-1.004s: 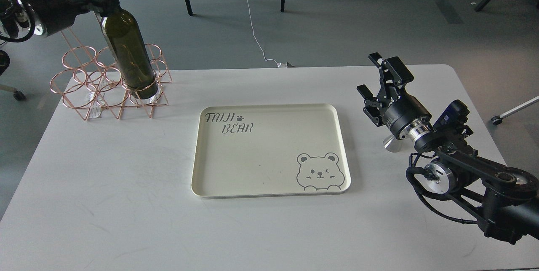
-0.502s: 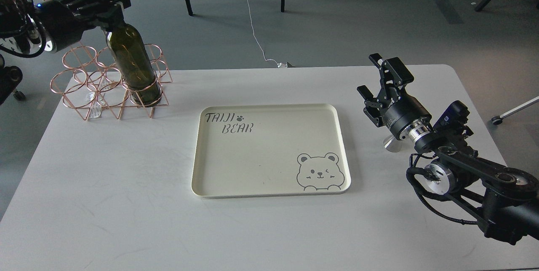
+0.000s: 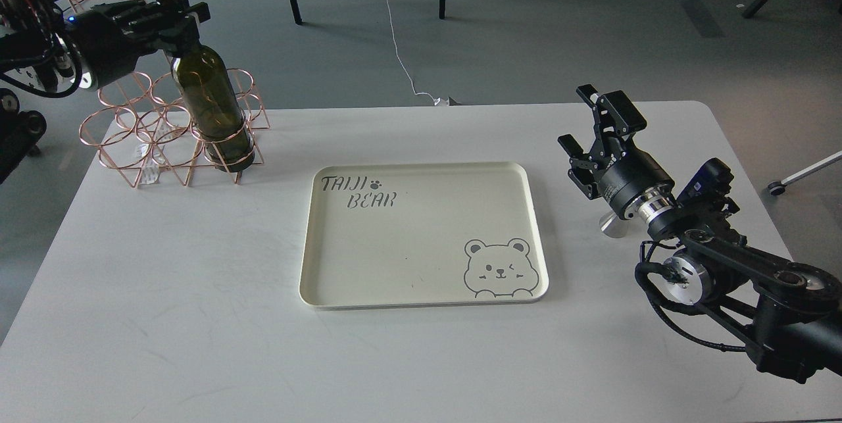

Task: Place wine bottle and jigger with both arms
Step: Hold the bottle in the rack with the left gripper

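1. Lowering the tall dark olive-green glass wine bottle [image 3: 212,104] into the copper-coloured wire rack [image 3: 172,128] is, by my judgement, the step in hand; its base already sits inside the rack's front-right ring at the far left of the white table [image 3: 164,291], and the body leans slightly.
2. The black left gripper [image 3: 172,13] is clamped around the bottle's narrow neck, just under the lip.
3. To finish well, I would bring the bottle upright before letting go, so its base rests flat inside the ring and not on the wire.
4. The grip should open only once the weight is fully carried from below (a leaning bottle could tip the light rack).
5. The small shiny steel jigger [image 3: 615,225] stands on the table right of the cream rectangular tray printed with a bear [image 3: 421,232], partly hidden behind the right arm's wrist.
6. The black right gripper [image 3: 595,127] hangs above and beyond the jigger with its jaws apart, holding nothing.
7. For the jigger I judge a grasp at its narrow waist safest, since the polished cones could slip.
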